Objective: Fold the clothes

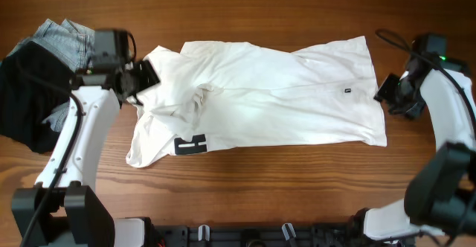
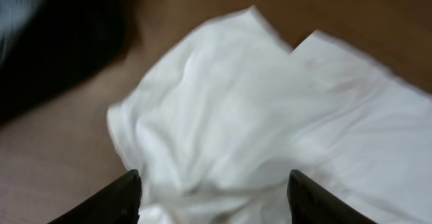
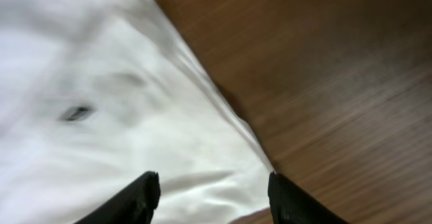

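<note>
The white T-shirt (image 1: 260, 102) lies spread across the middle of the wooden table, with its black block-stripe logo (image 1: 191, 145) at the lower left and a tiny dark tag (image 1: 346, 92) near the right hem. My left gripper (image 1: 143, 79) is open above the shirt's rumpled left end; the left wrist view shows its fingers (image 2: 214, 197) apart over bunched white cloth (image 2: 229, 116). My right gripper (image 1: 388, 92) is open just off the shirt's right edge; the right wrist view shows its fingers (image 3: 212, 197) apart near the hem (image 3: 135, 136), with the tag (image 3: 75, 113) off to the left.
A black garment (image 1: 30, 91) and a light-blue denim piece (image 1: 67, 39) lie piled at the table's far left, behind my left arm. The black garment shows blurred in the left wrist view (image 2: 61, 42). Bare wood (image 3: 324, 69) lies right of the hem.
</note>
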Action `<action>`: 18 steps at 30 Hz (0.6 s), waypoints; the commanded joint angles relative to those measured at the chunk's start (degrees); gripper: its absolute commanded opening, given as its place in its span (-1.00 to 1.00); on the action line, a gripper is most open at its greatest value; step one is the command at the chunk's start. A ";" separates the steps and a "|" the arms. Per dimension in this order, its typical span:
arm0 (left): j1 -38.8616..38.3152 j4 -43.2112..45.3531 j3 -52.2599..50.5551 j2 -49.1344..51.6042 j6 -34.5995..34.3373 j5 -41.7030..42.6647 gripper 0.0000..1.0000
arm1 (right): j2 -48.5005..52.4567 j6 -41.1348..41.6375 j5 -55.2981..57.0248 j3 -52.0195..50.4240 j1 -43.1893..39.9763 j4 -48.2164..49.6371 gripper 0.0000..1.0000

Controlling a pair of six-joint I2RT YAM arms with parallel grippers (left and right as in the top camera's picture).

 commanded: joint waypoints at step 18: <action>-9.40 12.96 32.81 45.86 14.21 6.36 0.25 | -4.57 -7.39 -12.41 1.46 -0.02 1.16 0.24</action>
